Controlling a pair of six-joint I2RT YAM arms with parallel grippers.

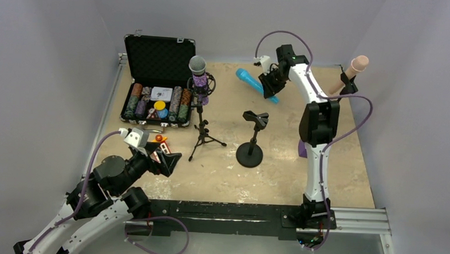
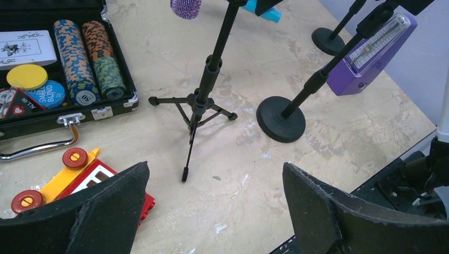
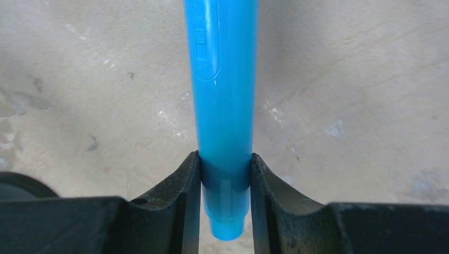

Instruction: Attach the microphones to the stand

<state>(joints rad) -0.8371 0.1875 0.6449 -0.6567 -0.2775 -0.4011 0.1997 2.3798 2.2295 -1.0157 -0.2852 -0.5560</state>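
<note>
Right claw: the right gripper is pinched on the blue microphone, one finger pressed against each side of the barrel near its tail end, and the tail pokes out just past the fingertips.
Blue microphone: at the far middle of the table, slanting across the surface with its head toward the left. I cannot tell from here whether it rests on the tabletop or is held just above it.
Left claw: the left gripper is spread wide with nothing between its fingers, high over the near left of the table.
Purple microphone: the glittery purple microphone with its silver mesh head stands upright in the tripod stand, just beside the case.
Pink microphone: the pink microphone sits tilted in a holder at the far right edge, head pointing up and to the right.
Round-base stand: the round-base stand is mid-table between the tripod and the right arm, its clip bare.
Case: an open poker chip case at the far left, with rows of chips and a deck of cards inside.
Toy: a red and yellow toy lies right by the left finger.
Metronome: a purple metronome stands near the right arm.
</note>
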